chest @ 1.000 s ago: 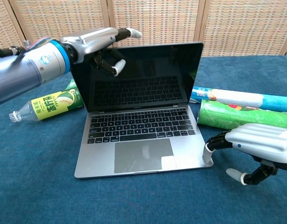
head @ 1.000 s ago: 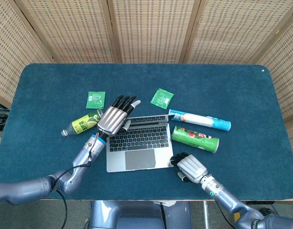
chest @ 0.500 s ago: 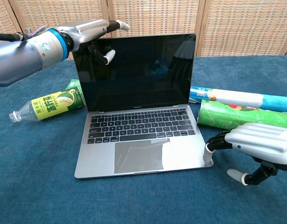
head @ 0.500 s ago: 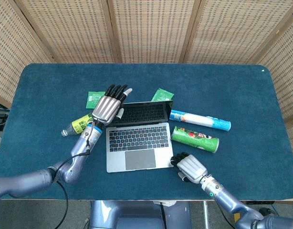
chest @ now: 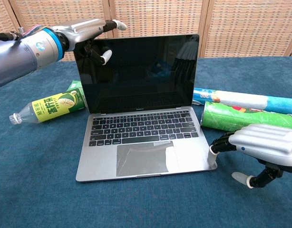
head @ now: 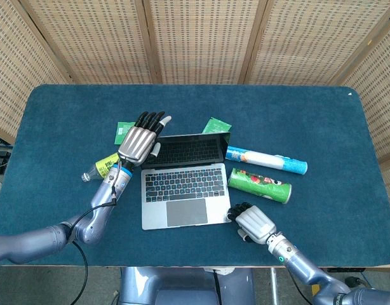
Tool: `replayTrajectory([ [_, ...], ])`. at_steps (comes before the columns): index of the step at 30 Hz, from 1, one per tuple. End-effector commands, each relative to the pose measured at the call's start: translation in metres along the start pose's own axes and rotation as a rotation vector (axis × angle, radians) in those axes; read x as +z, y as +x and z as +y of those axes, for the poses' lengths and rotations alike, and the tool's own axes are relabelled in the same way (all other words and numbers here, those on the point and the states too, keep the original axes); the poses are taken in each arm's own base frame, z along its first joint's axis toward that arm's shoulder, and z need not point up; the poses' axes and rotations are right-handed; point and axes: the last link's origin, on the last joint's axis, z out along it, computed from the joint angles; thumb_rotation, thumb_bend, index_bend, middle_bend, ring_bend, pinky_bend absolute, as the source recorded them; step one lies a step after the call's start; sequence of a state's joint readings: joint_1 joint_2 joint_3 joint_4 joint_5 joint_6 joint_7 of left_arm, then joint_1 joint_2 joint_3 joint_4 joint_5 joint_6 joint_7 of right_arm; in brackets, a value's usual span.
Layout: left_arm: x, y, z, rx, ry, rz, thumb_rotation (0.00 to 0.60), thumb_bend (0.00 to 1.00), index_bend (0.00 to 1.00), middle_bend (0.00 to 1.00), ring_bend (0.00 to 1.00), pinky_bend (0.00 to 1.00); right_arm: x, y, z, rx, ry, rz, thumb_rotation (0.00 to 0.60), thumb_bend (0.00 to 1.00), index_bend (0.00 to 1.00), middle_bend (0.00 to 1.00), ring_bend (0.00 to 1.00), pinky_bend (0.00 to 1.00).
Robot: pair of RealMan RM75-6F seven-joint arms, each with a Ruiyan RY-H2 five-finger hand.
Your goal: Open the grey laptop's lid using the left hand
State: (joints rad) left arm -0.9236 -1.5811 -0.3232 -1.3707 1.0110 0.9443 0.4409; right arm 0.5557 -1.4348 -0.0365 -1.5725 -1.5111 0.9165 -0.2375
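Observation:
The grey laptop [head: 182,185] [chest: 136,129] sits mid-table with its lid [chest: 136,66] raised a little past upright, dark screen facing me. My left hand [head: 138,141] [chest: 84,31] is at the lid's top left corner. Its fingers [chest: 108,23] stretch over the top edge and its thumb [chest: 104,55] hangs in front of the screen; I see no firm grip. My right hand [head: 253,223] [chest: 260,147] lies by the base's front right corner, fingers curled, with fingertips [chest: 213,151] touching that corner.
A green-labelled bottle [head: 106,166] [chest: 48,107] lies left of the laptop. A green can [head: 260,185] [chest: 246,118] and a white-and-blue tube [head: 266,160] [chest: 246,100] lie to its right. Green sachets [head: 214,124] [head: 124,129] lie behind it. Wicker screens stand beyond the table.
The lid has swung from a forward lean to a little past upright. My left hand moved back and leftward with its top edge. My right hand stayed put.

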Motion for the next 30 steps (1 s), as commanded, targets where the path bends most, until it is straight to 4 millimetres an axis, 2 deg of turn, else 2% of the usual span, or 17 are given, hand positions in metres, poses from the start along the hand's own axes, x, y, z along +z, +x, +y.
replayTrajectory([
  [1,-0.011,0.006,0.001,-0.023,-0.03,0.014,0.6,0.58,0.0,0.0,0.0,0.0,0.0,0.011,-0.004,0.017,0.021,0.067,0.6,0.64,0.35,0.34,0.25,0.28],
  [4,-0.024,0.018,0.001,-0.027,-0.069,0.049,0.6,0.58,0.0,0.0,0.0,0.0,-0.002,0.03,-0.007,0.015,0.075,0.192,0.6,0.64,0.36,0.35,0.25,0.29],
  [6,-0.041,0.042,-0.001,-0.038,-0.107,0.115,0.6,0.58,0.0,0.0,0.0,0.0,-0.015,0.06,-0.009,0.038,0.129,0.349,0.6,0.64,0.36,0.35,0.25,0.29],
  [7,-0.047,0.048,-0.002,-0.039,-0.118,0.125,0.6,0.58,0.0,0.0,0.0,0.0,-0.02,0.066,-0.008,0.04,0.141,0.376,0.6,0.63,0.36,0.35,0.25,0.29],
  [10,-0.059,0.064,-0.006,-0.035,-0.133,0.154,0.6,0.58,0.0,0.0,0.0,0.0,-0.032,0.082,-0.002,0.031,0.143,0.44,0.6,0.61,0.36,0.35,0.25,0.29],
  [13,-0.077,0.082,-0.017,-0.035,-0.126,0.199,0.6,0.57,0.0,0.0,0.0,0.0,-0.051,0.099,0.015,0.007,0.105,0.518,0.6,0.6,0.36,0.34,0.25,0.29],
  [14,-0.083,0.086,-0.022,-0.034,-0.116,0.21,0.6,0.5,0.0,0.0,0.0,0.0,-0.057,0.103,0.022,-0.001,0.087,0.539,0.6,0.6,0.36,0.34,0.25,0.29],
  [15,-0.095,0.092,-0.036,-0.026,-0.08,0.229,0.6,0.39,0.0,0.0,0.0,0.0,-0.07,0.11,0.037,-0.01,0.038,0.583,0.6,0.6,0.36,0.34,0.25,0.29],
  [16,-0.101,0.093,-0.041,-0.024,-0.069,0.233,0.6,0.3,0.0,0.0,0.0,0.0,-0.075,0.111,0.041,-0.009,0.027,0.595,0.6,0.59,0.36,0.33,0.25,0.29],
  [17,-0.107,0.094,-0.046,-0.025,-0.053,0.237,0.6,0.16,0.0,0.0,0.0,0.0,-0.081,0.112,0.047,-0.009,0.013,0.607,0.6,0.57,0.36,0.33,0.25,0.29],
  [18,-0.116,0.094,-0.055,-0.035,-0.025,0.244,0.6,0.06,0.0,0.0,0.0,0.0,-0.088,0.113,0.055,-0.008,-0.009,0.626,0.6,0.53,0.35,0.32,0.24,0.27],
  [19,-0.126,0.094,-0.063,-0.047,0.007,0.251,0.6,0.02,0.0,0.0,0.0,0.0,-0.096,0.113,0.063,-0.008,-0.031,0.644,0.6,0.44,0.33,0.3,0.21,0.23],
  [20,-0.133,0.093,-0.069,-0.054,0.029,0.256,0.6,0.0,0.0,0.0,0.0,0.0,-0.101,0.113,0.068,-0.008,-0.046,0.656,0.6,0.37,0.31,0.28,0.19,0.19],
  [22,-0.155,0.088,-0.086,-0.072,0.097,0.259,0.599,0.0,0.0,0.0,0.0,0.0,-0.116,0.109,0.082,0.004,-0.09,0.674,0.6,0.14,0.24,0.18,0.07,0.05],
  [24,-0.18,0.08,-0.101,-0.076,0.165,0.241,0.599,0.0,0.0,0.0,0.0,0.0,-0.13,0.103,0.094,0.011,-0.146,0.673,0.6,0.02,0.17,0.09,0.01,0.0],
  [27,-0.208,0.07,-0.113,-0.071,0.221,0.215,0.6,0.0,0.0,0.0,0.0,0.0,-0.146,0.094,0.104,0.016,-0.22,0.663,0.6,0.0,0.09,0.01,0.0,0.0],
  [30,-0.243,0.056,-0.126,-0.06,0.288,0.18,0.6,0.0,0.0,0.0,0.0,0.0,-0.164,0.082,0.109,0.025,-0.3,0.639,0.6,0.0,0.03,0.0,0.0,0.0],
])
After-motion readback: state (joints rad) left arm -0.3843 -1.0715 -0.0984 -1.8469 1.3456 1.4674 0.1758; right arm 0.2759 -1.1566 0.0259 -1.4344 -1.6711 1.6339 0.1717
